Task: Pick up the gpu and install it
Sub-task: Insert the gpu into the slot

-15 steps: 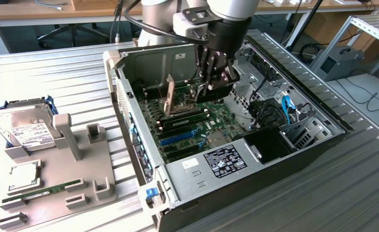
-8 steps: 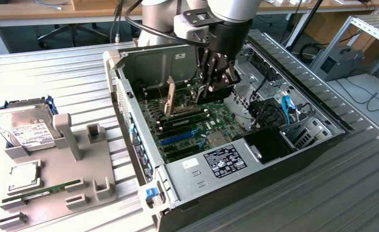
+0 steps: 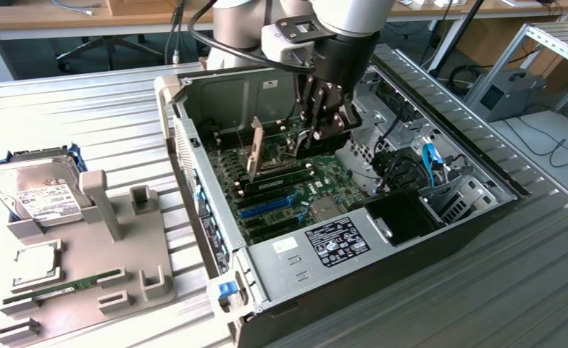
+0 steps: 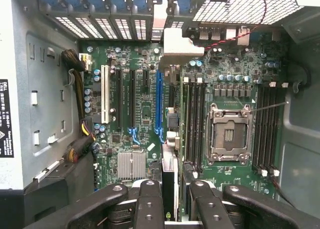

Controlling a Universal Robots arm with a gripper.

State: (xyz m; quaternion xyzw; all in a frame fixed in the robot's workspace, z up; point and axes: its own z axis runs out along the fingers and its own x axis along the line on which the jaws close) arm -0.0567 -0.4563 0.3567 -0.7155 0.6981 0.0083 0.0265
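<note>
Ribbed metal tabletop (image 3: 516,290) carries an opened computer case (image 3: 477,217) lying on its side, motherboard facing up, with desks and cabling behind. Inside the case the gripper (image 3: 315,129) hangs from the arm, its fingers partly closed on the gpu (image 3: 255,154), which stands on edge between them with its long edge pointing down at the board. Seen from the wrist, the gripper (image 4: 170,199) has a dark finger on each side of the thin card (image 4: 169,176), which runs edge-on away from the camera toward the rear slot openings; gripping the card by its flat faces seems meant to keep its connector edge free and square to the board. Just beside that edge lies the blue expansion slot (image 4: 159,101), with a white slot (image 4: 105,94) further off, so the card looks close to its seat, though whether it has entered a slot I cannot tell. Beyond, the empty CPU socket (image 4: 227,134) sits between the memory slots. Well apart, at the exterior view's left, a grey fixture tray (image 3: 72,290) keeps the hard drive (image 3: 35,190) and a green memory stick (image 3: 61,286) in their own cradles.
</note>
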